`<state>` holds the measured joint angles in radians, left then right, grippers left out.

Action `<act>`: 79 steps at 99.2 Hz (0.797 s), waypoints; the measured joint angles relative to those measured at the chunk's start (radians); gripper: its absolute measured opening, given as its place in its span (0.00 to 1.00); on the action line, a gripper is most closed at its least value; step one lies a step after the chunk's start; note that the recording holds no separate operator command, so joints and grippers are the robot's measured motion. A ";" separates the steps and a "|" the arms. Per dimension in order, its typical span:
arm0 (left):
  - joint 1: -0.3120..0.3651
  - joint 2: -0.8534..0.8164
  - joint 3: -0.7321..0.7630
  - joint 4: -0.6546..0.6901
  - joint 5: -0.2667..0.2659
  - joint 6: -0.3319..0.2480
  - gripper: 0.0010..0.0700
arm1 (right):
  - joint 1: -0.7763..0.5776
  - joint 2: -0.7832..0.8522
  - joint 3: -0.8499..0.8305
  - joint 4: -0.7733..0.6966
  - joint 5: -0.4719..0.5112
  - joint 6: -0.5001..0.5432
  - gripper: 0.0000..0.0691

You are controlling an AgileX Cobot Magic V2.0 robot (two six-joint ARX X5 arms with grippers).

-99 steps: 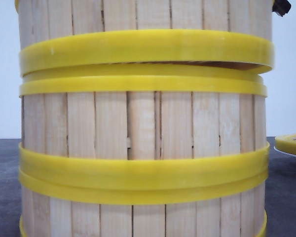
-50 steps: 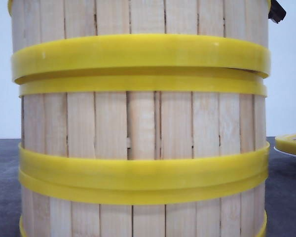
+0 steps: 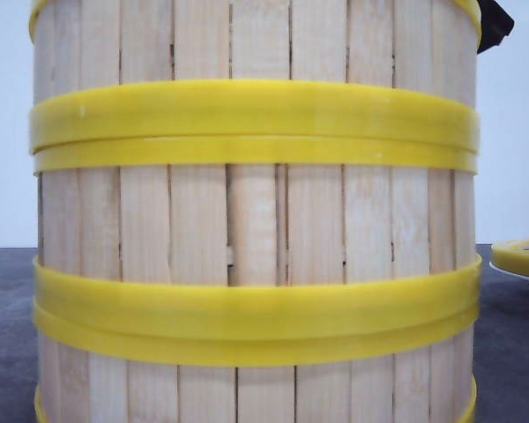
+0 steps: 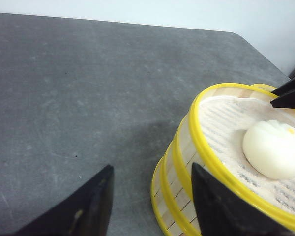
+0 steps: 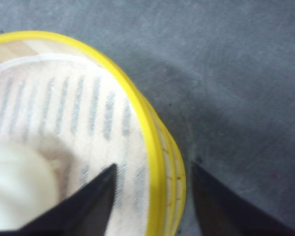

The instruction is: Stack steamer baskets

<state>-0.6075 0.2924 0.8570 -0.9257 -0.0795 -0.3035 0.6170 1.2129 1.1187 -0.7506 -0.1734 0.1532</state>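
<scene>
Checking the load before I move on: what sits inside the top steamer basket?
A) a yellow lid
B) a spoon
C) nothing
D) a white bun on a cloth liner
D: the left wrist view shows a white bun lying on the cloth liner inside the top steamer basket.

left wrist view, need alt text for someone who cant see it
A stack of steamer baskets with yellow rims stands on a dark grey table, the top one lined with white cloth and holding a white bun. The left gripper is open beside the stack, gripping nothing. Dark fingertips reach the far rim.
</scene>
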 joint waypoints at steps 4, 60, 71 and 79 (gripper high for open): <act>0.000 0.000 0.000 0.000 0.000 0.000 0.41 | 0.000 0.000 0.000 0.003 0.020 0.000 0.48; 0.000 0.000 0.000 -0.003 0.000 0.003 0.41 | -0.074 -0.254 0.000 0.042 0.409 0.029 0.50; 0.000 0.000 0.000 -0.003 0.000 0.003 0.41 | -0.167 -0.276 0.000 -0.032 0.412 0.034 0.50; 0.000 0.000 0.000 -0.003 0.000 0.003 0.41 | -0.249 -0.271 0.000 -0.090 0.404 0.034 0.50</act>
<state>-0.6075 0.2924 0.8570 -0.9291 -0.0795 -0.3000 0.3676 0.9417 1.1187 -0.8406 0.2302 0.1871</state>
